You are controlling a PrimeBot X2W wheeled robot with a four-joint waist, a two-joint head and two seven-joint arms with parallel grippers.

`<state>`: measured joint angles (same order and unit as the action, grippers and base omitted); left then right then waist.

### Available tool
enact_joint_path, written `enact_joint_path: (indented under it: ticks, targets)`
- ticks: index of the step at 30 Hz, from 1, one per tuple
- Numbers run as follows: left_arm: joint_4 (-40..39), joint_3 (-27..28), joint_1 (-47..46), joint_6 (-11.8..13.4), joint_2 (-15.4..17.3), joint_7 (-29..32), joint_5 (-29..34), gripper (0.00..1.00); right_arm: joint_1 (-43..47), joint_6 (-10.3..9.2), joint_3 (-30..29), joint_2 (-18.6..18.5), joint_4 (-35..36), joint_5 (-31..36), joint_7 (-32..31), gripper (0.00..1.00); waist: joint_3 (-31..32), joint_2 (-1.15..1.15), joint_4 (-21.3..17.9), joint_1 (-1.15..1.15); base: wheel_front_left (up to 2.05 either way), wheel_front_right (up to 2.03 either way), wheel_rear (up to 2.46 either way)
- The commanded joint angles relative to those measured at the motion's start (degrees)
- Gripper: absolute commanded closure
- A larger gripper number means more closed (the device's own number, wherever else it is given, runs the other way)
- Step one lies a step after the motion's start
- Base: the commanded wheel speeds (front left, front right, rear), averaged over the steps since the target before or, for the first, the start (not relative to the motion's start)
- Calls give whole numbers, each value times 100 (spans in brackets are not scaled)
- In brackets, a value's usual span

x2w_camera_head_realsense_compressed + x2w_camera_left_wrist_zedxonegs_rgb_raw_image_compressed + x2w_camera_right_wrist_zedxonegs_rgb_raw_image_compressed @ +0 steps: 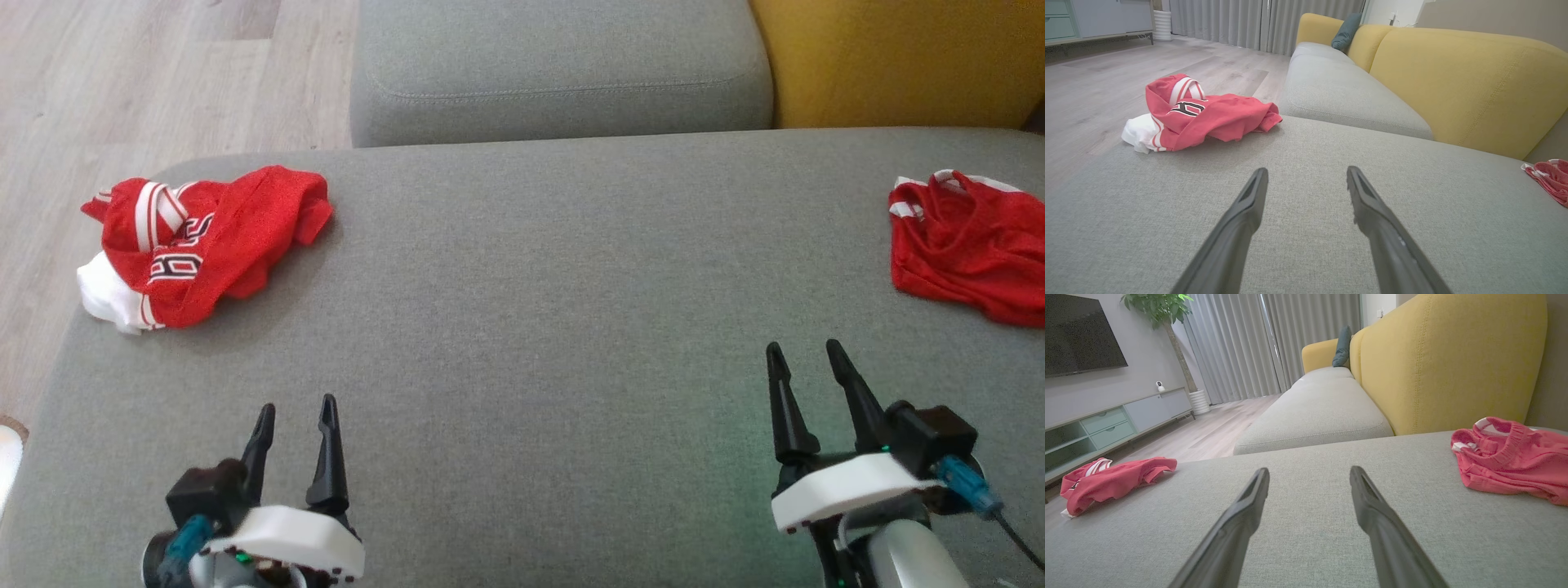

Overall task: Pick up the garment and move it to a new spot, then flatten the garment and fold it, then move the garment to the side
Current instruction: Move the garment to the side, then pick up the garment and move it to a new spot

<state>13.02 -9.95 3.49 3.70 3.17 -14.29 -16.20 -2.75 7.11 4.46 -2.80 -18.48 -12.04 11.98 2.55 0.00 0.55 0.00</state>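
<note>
Poised over the grey cushion, my left claw and right claw both stand wide and carry nothing. The jersey, red with white trim, lies crumpled ahead of the left claw and out to its left, well apart from the fingertips, near the cushion's edge. A second red garment sits bunched ahead of the right claw, out to its right. By my reading the job is at its start: nothing gripped, nothing flattened or folded, nothing set aside. Which heap is mine to take I cannot tell for sure. Pickup, spreading, folding and the last shift are all left to do.
</note>
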Motion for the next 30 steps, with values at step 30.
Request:
enact_joint_path:
  ticks: [30]
  targets:
    - [-178,104,-352,-31,-10,-71,107,0,76,37,113,-8,445,95,-128,0,21,0,1509,0,0,0,0]
